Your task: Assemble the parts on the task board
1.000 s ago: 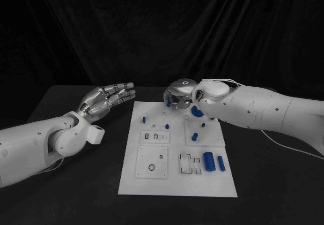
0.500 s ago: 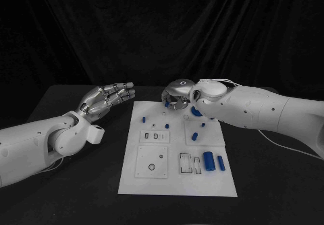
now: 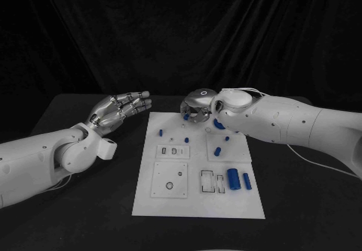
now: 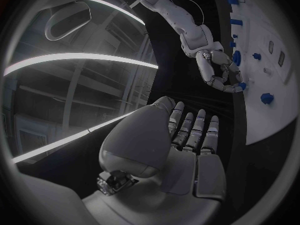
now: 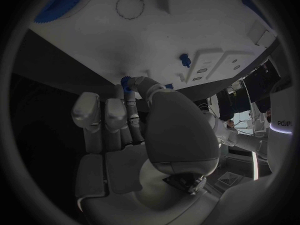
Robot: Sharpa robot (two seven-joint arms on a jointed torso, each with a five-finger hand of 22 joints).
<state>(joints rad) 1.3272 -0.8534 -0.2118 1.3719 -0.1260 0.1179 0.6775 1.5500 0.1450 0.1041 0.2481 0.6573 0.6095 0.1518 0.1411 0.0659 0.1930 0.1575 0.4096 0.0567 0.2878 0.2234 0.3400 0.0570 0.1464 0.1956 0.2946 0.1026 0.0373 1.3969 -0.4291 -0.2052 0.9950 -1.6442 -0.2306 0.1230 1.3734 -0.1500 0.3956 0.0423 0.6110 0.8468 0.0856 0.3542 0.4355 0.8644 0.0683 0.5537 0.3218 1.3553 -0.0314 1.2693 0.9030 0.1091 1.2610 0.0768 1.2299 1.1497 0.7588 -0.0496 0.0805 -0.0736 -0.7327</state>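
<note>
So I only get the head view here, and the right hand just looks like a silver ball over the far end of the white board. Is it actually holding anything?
Observer: Yes. The right wrist view shows the right hand pinching a small blue part between its fingertips.
Operator: Is that over the board?
Observer: In that view it sits right at the edge of the task board. I cannot tell whether the part touches it.
Operator: And the left hand, anything hidden in it?
Observer: No. The left wrist view looks onto the left hand. Its palm is bare and its fingers are straight, holding nothing.
</note>
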